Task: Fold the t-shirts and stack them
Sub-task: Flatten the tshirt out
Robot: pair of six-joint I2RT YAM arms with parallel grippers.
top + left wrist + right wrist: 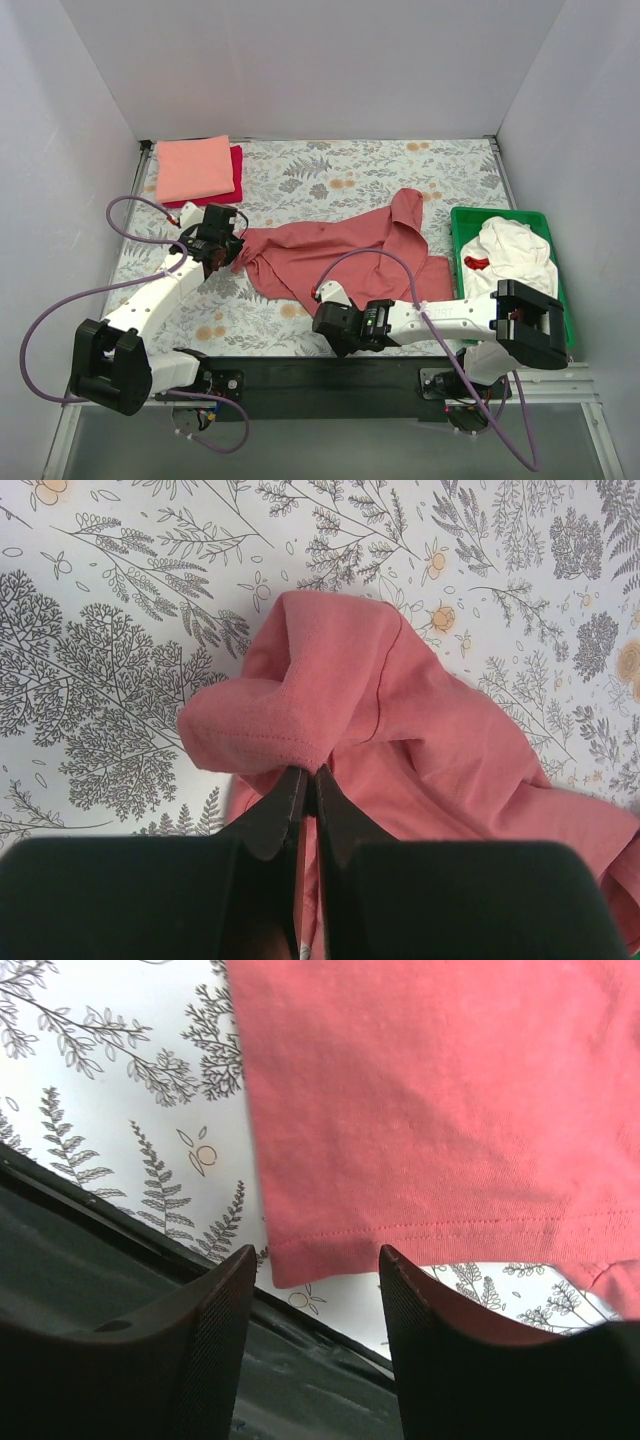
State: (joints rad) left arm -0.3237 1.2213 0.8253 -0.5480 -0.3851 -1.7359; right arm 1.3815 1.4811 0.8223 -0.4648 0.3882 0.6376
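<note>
On the counter (300, 170) lay a crumpled brick-red shirt (340, 250), with a white shirt (515, 250) in the tray (465, 216) at right. The left claw (308, 778) was clamped on the brick-red shirt's left edge; the right claw (316, 1260) stood apart at its near hem.

This is looking like a robotics lab test cell to me: plain white panels (320, 60) are boxing in the counter (330, 170) on three sides, a left arm (150, 300) and a right arm (440, 318) are sitting bolted to a black rail (330, 378) at its near edge, and purple cables (22, 362) are looping off both
</note>
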